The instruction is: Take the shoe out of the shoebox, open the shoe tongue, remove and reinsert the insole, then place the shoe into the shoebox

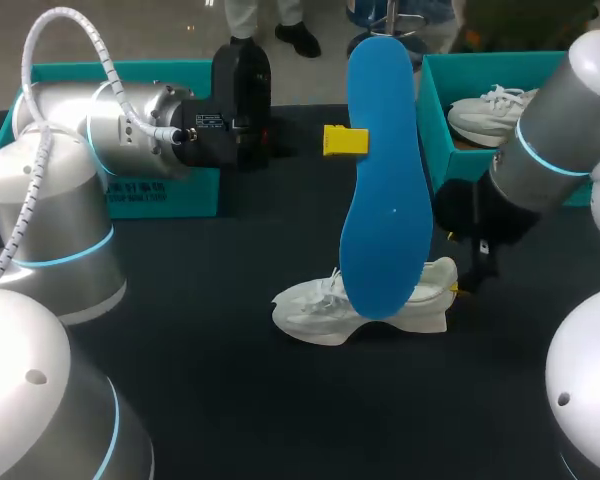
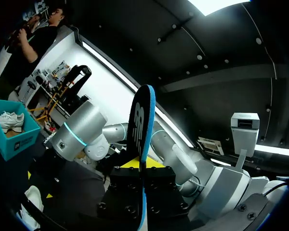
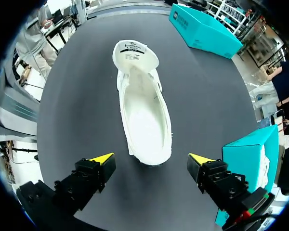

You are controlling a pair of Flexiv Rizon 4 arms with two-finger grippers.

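the white lace-up sneaker (image 1: 320,315) stood on its sole near the middle of the black table (image 1: 230,400), toe toward 9 o'clock. the blue foam insole (image 1: 380,180) rose upright at its 12 o'clock, pinched edge-on in the left gripper (image 2: 142,168). the right gripper (image 3: 151,160) hung at the heel's 3 o'clock with fingers spread wide, holding nothing, and the teal cardboard shoebox (image 1: 435,120) sat at the sneaker's 2 o'clock.

The left arm (image 1: 130,130) stretched level from its side; the left gripper (image 1: 345,140) was clamped on the upright insole (image 1: 380,200), held aloft; the right arm (image 1: 550,150) sloped down toward the middle; the right gripper (image 3: 151,159) pointed downward, fingers spread wide.
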